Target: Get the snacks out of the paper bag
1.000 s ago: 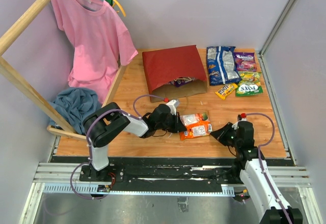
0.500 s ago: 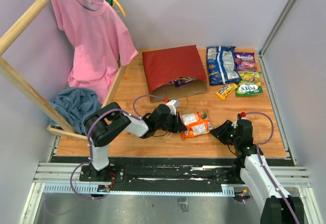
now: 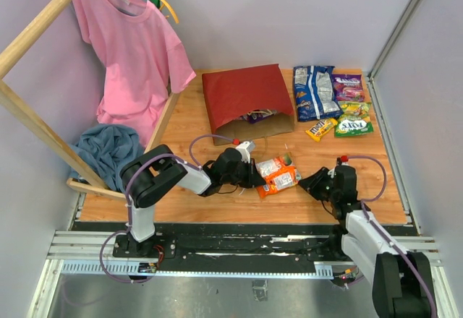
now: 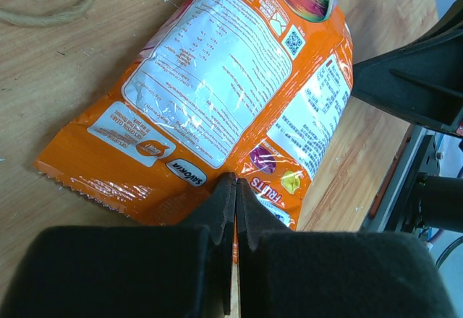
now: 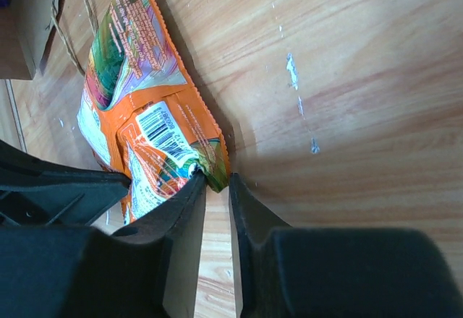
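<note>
Top: red paper bag (image 3: pixel 242 95) lies by the bench (image 3: pixel 188 126) far edge, mouth toward the arms. Orange snack packet (image 3: pixel 278 175) sits mid-bench between left pincer (image 3: pixel 255 177) and right pincer (image 3: pixel 307 183).
Left wrist: left pincer (image 4: pixel 235 188) pressed together on the packet's edge.
Right wrist: right pincer (image 5: pixel 217 188) pinching the packet's crumpled corner.

paper bag (image 3: pixel 242 95) behind packet (image 3: pixel 278 175), snacks (image 3: pixel 331 102) right

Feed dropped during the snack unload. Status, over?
Left gripper shut at the orange packets' edge. Right gripper around their corner, grip unconfirmed. Purple packet still in the paper bag. Nothing in the way.
</note>
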